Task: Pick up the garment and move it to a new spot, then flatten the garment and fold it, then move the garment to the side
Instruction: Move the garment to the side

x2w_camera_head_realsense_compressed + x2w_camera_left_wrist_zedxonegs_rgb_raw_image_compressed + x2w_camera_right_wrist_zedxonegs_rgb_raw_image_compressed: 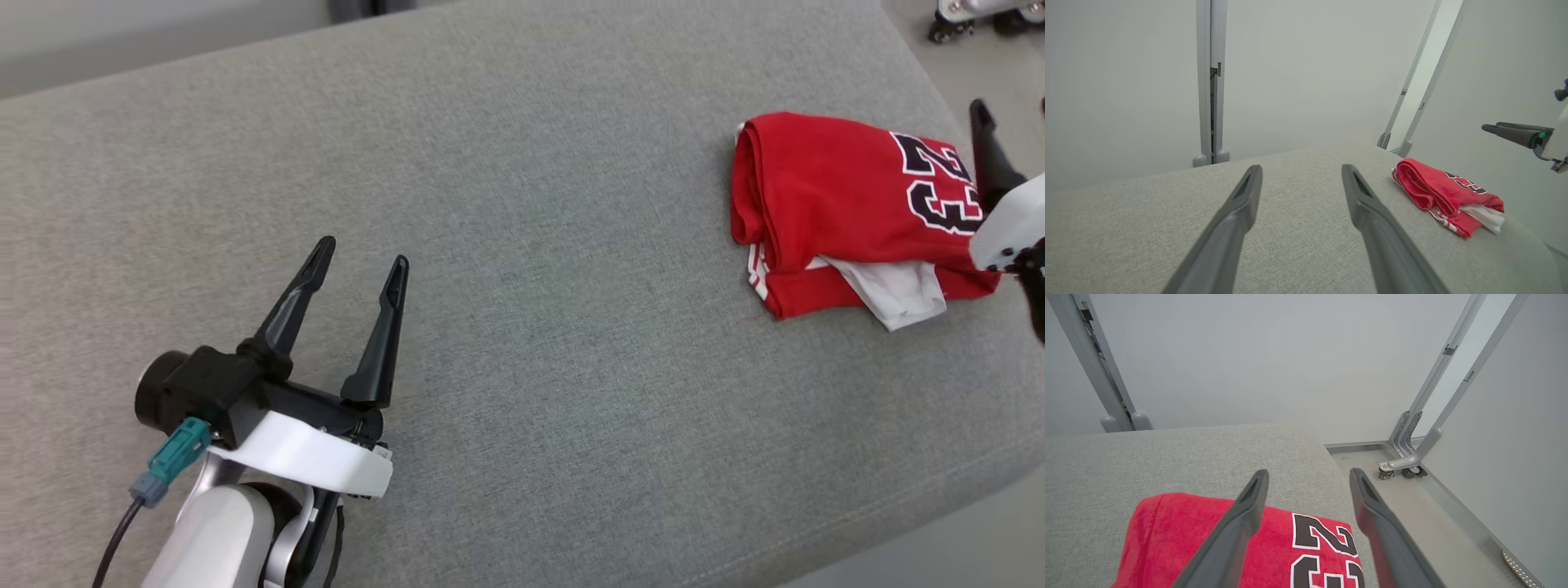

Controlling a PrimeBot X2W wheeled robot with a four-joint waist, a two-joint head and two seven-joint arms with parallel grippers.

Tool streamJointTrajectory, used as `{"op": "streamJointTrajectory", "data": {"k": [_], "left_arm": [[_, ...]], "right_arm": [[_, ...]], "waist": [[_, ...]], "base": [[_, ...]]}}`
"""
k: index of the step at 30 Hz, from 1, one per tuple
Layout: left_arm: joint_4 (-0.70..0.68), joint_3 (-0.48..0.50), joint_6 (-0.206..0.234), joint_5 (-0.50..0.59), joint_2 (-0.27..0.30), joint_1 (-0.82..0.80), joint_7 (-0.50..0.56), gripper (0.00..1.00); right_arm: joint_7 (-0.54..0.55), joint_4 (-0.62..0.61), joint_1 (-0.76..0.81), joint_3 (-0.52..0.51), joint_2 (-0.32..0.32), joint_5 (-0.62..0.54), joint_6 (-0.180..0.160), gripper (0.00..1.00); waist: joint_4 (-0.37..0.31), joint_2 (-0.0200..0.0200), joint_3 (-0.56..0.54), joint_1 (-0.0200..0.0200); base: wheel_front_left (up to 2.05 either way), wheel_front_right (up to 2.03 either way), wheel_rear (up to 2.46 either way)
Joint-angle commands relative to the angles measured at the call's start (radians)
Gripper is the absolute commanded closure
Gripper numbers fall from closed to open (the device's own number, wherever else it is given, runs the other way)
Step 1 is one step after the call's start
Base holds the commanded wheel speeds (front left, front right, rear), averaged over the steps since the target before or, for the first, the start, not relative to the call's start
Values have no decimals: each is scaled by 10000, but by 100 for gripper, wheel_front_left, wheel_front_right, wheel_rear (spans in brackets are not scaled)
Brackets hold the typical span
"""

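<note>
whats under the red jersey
The red jersey lies on the grey cushion. A white layer pokes out from under its near edge. Whatever else sits between the folds is covered.

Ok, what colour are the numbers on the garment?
Black, outlined in white, on the red garment; the numbers show best in the right wrist view.

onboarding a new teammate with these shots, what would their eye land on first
The folded red jersey with a black 23 stands out against all the grey; it lies near the right end of the grey fabric surface. The right gripper hangs open above it, not touching. The left gripper sits open at the lower left of the head view, far from the jersey.
</note>
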Motion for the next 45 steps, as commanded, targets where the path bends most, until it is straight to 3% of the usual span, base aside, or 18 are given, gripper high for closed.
{"op": "streamJointTrajectory", "data": {"k": [1, 12, 19, 28, 33, 39, 45], "left_arm": [[87, 13, 14, -65, -17, 104, -109, 0], [733, 354, 172, -508, -206, 758, -810, 0], [963, 921, 499, -834, -7, 1502, -990, 0], [1344, 1277, 815, -1018, -43, 2339, -1204, 0], [1668, 1418, 1210, -964, -266, 2587, -1293, 0], [1856, 1476, 1286, -915, -419, 2751, -1404, 0], [1944, 1565, 1351, -843, -505, 2644, -1442, 0]], "right_arm": [[-101, -97, 27, -50, -48, -64, -2, 0], [-181, -2947, 1875, -1148, -521, -295, -2, 0], [-185, -5871, 4565, -2027, -490, -43, -2, 0], [-60, -8345, 7929, -3483, 589, -1147, -2, 0], [104, -9272, 9178, -4299, 1395, -1856, -2, 0], [242, -10259, 10137, -4580, 2092, -2307, -2, 0], [482, -10724, 10361, -4546, 2284, -2411, -2, 0]], "waist": [[267, 0, -347, 0], [1383, 0, -2087, 0], [2264, 0, -2966, 0], [3058, 0, -3453, 0], [3270, 0, -3490, 0], [3299, 0, -3529, 0], [3188, 0, -3585, 0]], "base": [[0, 0, 0], [0, 0, 0], [0, 0, 0], [0, 0, 0], [0, 0, 0], [0, 0, 0], [0, 0, 0]]}}
